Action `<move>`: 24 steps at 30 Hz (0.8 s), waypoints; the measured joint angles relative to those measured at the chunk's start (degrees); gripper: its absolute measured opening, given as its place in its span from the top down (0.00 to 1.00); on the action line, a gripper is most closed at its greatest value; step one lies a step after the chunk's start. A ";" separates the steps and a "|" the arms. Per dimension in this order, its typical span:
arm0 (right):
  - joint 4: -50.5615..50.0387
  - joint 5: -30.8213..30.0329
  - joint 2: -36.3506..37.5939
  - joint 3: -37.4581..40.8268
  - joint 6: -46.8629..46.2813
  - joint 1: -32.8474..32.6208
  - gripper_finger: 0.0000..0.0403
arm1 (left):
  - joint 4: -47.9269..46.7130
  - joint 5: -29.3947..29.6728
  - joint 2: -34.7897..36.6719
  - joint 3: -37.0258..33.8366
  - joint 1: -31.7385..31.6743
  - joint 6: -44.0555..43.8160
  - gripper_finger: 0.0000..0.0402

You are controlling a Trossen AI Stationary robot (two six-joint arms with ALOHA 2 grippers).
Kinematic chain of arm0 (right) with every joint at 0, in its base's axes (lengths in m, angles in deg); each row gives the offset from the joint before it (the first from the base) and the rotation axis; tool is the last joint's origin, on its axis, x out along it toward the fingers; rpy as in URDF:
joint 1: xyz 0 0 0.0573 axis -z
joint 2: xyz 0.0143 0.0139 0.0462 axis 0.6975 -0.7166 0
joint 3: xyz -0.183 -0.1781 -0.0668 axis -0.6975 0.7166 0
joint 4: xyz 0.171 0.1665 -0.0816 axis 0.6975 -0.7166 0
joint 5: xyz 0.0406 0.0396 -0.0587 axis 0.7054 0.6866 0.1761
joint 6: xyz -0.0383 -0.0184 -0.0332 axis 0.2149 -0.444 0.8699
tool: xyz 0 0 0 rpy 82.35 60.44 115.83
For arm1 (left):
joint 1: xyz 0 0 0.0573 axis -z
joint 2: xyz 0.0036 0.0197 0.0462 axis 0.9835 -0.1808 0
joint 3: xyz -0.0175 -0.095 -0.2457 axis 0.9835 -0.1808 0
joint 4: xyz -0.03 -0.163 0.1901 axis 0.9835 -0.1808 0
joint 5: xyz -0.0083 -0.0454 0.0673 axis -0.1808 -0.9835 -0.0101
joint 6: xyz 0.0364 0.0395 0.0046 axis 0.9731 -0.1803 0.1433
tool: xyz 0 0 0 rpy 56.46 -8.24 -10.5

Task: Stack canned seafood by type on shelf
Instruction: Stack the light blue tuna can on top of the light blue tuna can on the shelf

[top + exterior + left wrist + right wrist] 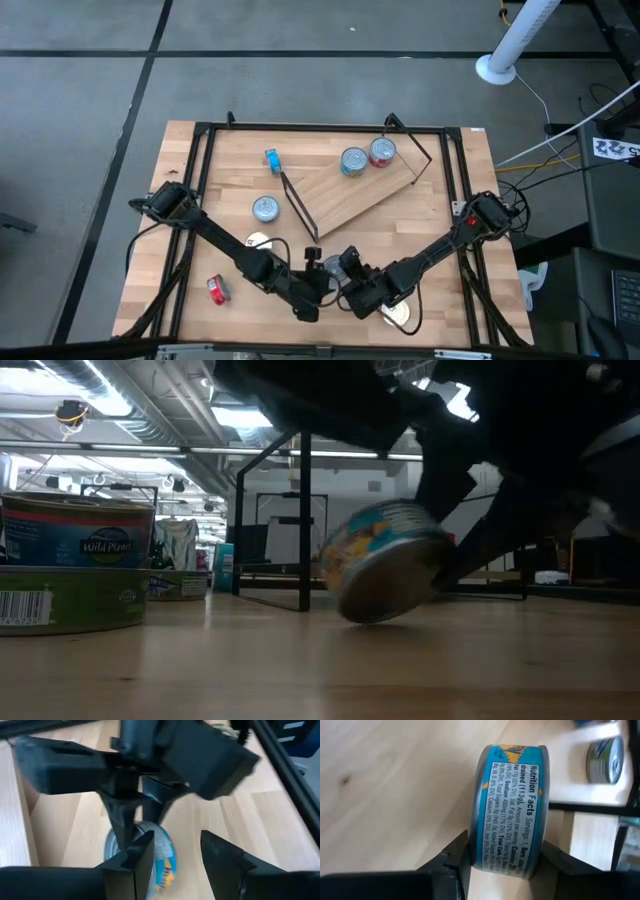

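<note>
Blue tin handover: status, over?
Right gripper shut on blue round metal tin. Left gripper open beside it. Wooden shelf unobstructed.

The angled light-wood shelf board (350,200) lies right of centre on the wooden tabletop (440,260). On its far end two round tins sit side by side, a silver-lidded one (353,161) and, on its right, a red-sided one (382,151). Left of the board a blue tin (272,158) stands on edge. Nearer than it, a flat silver-topped tin (265,208) lies on the tabletop. A red tin (217,290) lies at the near left. Near the front centre a blue-labelled tin (512,807) sits on edge between the right gripper's (505,865) fingers, with the left gripper (176,847) just beside.
</note>
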State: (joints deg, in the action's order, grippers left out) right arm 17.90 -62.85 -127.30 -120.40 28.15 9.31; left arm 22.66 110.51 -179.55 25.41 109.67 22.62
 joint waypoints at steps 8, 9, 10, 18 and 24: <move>-18.57 -0.50 0.00 -7.46 -5.11 -1.13 0.66 | -1.30 0.22 2.25 1.10 -0.02 1.38 0.63; -20.36 -0.58 0.00 -8.09 -5.65 -1.26 0.66 | -1.88 0.26 2.97 1.10 -0.02 1.26 0.64; -22.15 -0.54 0.00 -8.71 -6.23 -1.57 0.66 | -2.79 0.33 3.79 1.10 -0.02 0.99 0.64; -36.52 -3.53 3.42 -10.54 -12.43 -1.84 0.66 | -10.71 0.69 10.29 1.12 -0.02 -0.40 0.67; -43.86 -8.23 12.37 -10.51 -16.95 -1.83 0.66 | -14.04 1.34 13.99 1.12 -0.40 -0.40 0.67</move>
State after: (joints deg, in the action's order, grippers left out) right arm -25.96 -71.08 -114.94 -130.91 11.20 7.47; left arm 8.62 111.85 -165.56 26.53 109.27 22.22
